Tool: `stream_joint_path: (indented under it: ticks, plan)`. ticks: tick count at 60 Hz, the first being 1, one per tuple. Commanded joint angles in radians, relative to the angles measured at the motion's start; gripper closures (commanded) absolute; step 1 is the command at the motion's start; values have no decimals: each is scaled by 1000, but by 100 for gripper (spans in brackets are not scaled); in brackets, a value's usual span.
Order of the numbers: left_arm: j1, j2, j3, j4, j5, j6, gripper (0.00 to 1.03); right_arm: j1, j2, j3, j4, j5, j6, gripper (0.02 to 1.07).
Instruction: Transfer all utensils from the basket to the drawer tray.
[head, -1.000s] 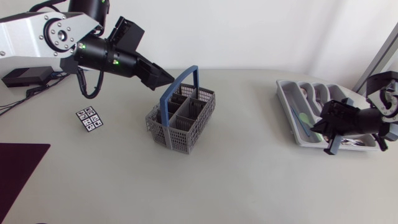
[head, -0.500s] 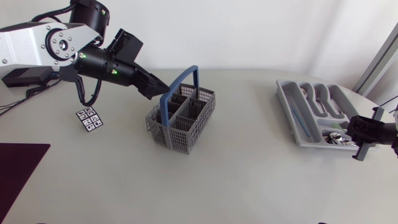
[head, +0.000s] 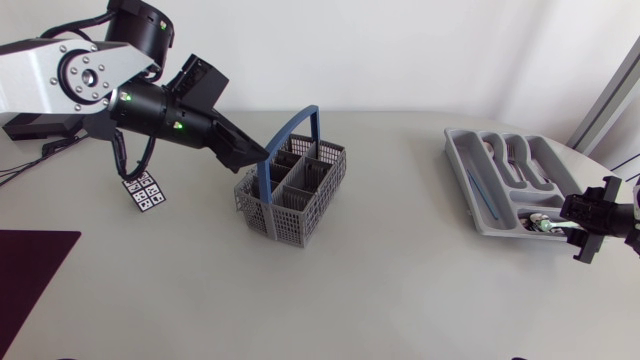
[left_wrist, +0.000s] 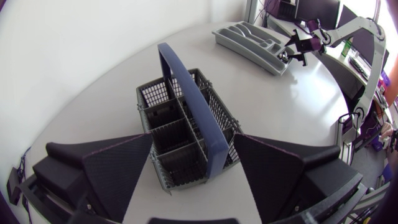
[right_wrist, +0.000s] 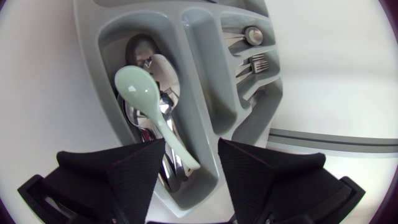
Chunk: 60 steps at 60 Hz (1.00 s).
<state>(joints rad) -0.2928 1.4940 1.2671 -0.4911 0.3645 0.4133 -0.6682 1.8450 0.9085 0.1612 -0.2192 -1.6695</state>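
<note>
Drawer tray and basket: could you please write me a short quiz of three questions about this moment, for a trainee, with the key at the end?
1. True or false: the basket stands inside the drawer tray.
2. Choose one. Where does the pale green spoon lie? A: in the basket. B: on metal spoons in a compartment of the tray. C: on the bare table.
3. Short answer: the blue handle is between the fingers of the left gripper. Is this gripper open or shut?

Key: 1 false; 2 B; 3 open, neither finger touches the handle.
</note>
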Motion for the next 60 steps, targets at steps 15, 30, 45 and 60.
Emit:
stream_joint_path:
  ticks: [15,30,45,60]
  plan:
    - [75,-69,-87,-67,-13,82,12,81,-279,-36,-187,-8,111,12]
    - [104,-72,-184,-66,-29,133,12,334,-385,-2,-362,0,381,11]
    - [106,-52,-238,-60,-29,163,15,679,-285,95,-390,90,706,12]
    - [118,-8,-278,-29,-29,193,17,838,-58,299,-390,112,893,15]
